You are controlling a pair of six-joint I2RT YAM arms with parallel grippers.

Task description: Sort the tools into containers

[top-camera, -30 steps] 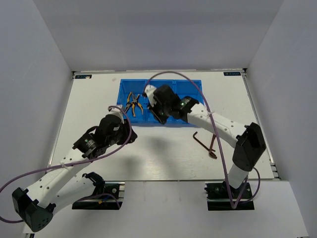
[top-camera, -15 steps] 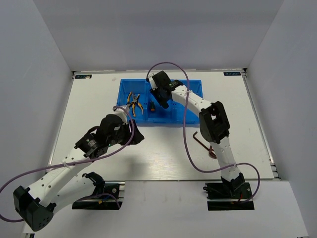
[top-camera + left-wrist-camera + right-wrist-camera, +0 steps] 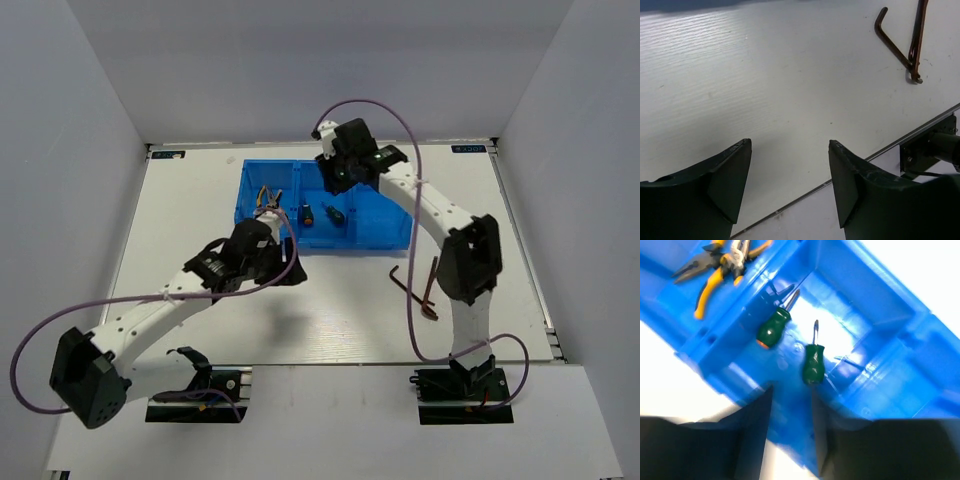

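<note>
Beneath left arm (image 3: 160, 310), bin (image 3: 380, 215) corner hidden

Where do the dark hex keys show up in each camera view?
Top external: the hex keys lie on the white table, right of centre, nearer the arms than the blue bin.
Left wrist: top right corner, crossed on the table.
Right wrist: not in it; the bin's inside shows.
Shared landmark: the right arm's base, just past the table's near edge from the keys in both views that show them.
</note>
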